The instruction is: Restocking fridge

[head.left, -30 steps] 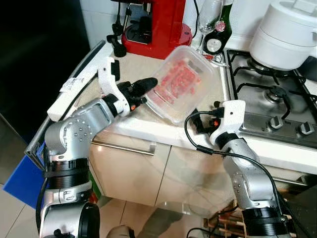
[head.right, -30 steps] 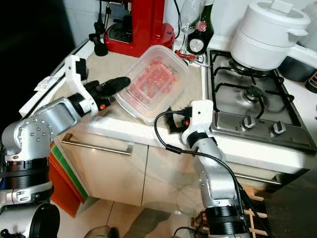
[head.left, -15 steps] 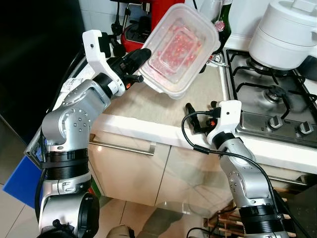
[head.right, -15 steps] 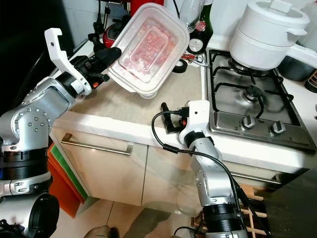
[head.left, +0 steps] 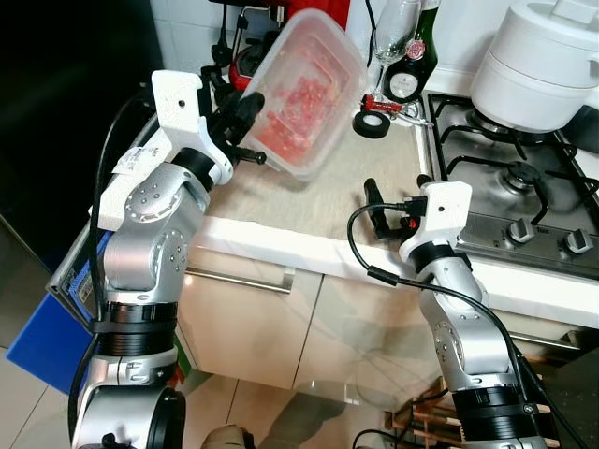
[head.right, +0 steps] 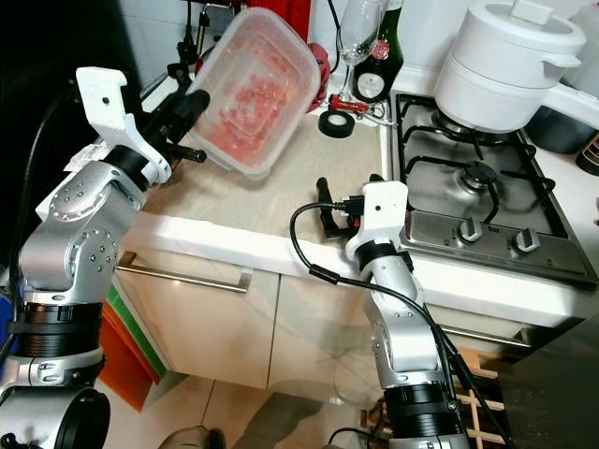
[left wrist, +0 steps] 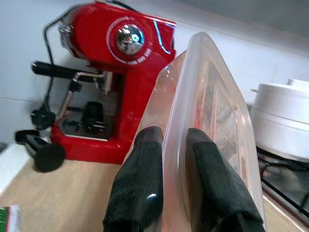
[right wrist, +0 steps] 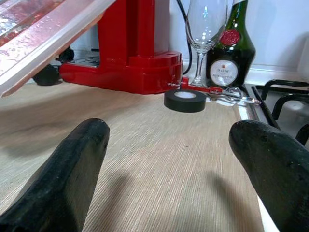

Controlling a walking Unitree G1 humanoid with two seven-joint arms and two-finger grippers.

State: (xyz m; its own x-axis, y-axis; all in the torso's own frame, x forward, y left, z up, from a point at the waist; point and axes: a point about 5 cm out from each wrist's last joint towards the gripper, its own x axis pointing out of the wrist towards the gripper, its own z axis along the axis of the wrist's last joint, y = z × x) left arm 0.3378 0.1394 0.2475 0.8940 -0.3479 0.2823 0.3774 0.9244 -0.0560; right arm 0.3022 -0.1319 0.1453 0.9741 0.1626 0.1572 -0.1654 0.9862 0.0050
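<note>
Left gripper (left wrist: 171, 181): our two black fingers are closed on the rim of the container, one finger either side of its edge; we see nothing else in the grip.
Right gripper (right wrist: 171, 164): fingers spread wide, nothing between them; it rests low over the countertop near the front edge, just left of the hob.
Container (head.left: 304, 94): clear plastic food tub with lid, held up in the air above the countertop, tilted steeply on edge, in front of the coffee machine.
Contents: reddish pieces, seen through the wall; we cannot tell what food it is.
Handling, our judgement: stiff-walled but thin, so the rim may flex under a one-sided pinch; smooth plastic, likely slippery; moderate weight, with loose contents that can slide to the low end while it is tilted.
Where to hold, our judgement: the present rim grip serves for carrying; a second hold under the opposite edge would steady it. Levelling it would spare the lid seal.
Countertop (head.left: 374, 178): beige, bare under the raised tub.
Coffee machine (left wrist: 120, 77): red, at the back by the wall.
Tape roll (head.left: 372, 123): black, lying flat near the wine glass (right wrist: 205, 29) and dark bottle (right wrist: 231, 43).
Hob (head.left: 505, 178): steel gas hob to the right, white pot (head.left: 547, 61) on a rear burner.
</note>
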